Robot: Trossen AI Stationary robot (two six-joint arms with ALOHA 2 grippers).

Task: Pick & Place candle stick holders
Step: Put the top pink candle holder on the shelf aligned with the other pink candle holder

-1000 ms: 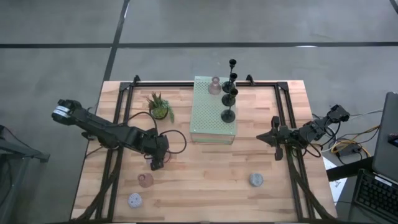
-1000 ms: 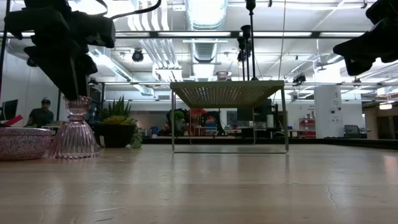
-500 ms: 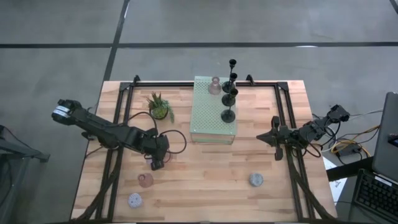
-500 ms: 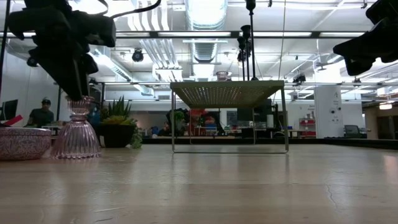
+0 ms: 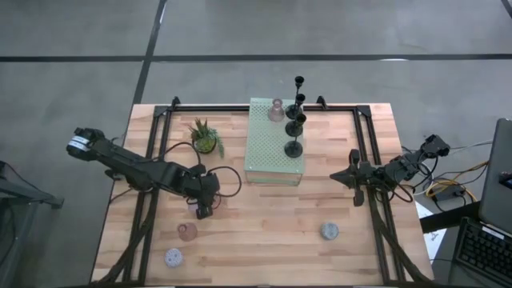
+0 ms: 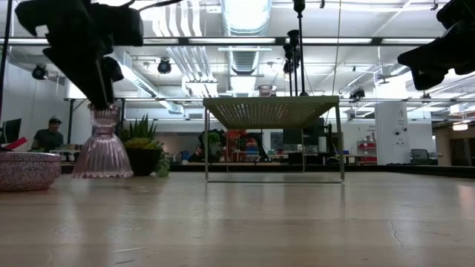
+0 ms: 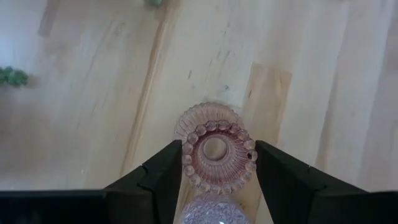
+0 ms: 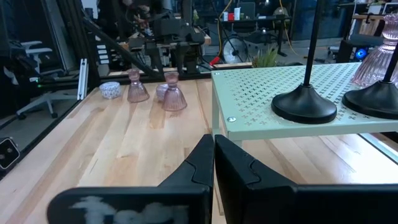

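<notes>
My left gripper (image 5: 202, 210) is shut on a pink glass candle stick holder (image 6: 103, 145) at the table's left-middle; in the high view the gripper hides the holder. A second pink holder (image 5: 187, 232) and a lavender speckled one (image 5: 173, 258) stand on their bases nearer the front edge. Another lavender one (image 5: 329, 231) stands at the near right. Black slim-stemmed holders (image 5: 294, 147) and a pink one (image 5: 276, 109) stand on the pale green perforated block (image 5: 272, 156). My right gripper (image 5: 353, 178) is shut and empty, right of the block. My left gripper pinches the pink holder's beaded top rim (image 7: 186, 163) between its two fingers, one on each side. The fingers (image 7: 163, 168) come from above, pointing down. The holder hangs upright below them, and its flared base (image 6: 102, 167) looks just clear of the table.
A small green potted plant (image 5: 206, 138) stands left of the block. Dark frame rails (image 5: 152, 160) run along the table's left, right and far sides. Bare wood (image 5: 264, 232) lies between the near holders. People and desks show in the room beyond the table.
My left gripper has gone up a little, now shut on the pink holder. The holder's base has come up off the table and it stays upright. It has also shifted slightly toward the table's right.
</notes>
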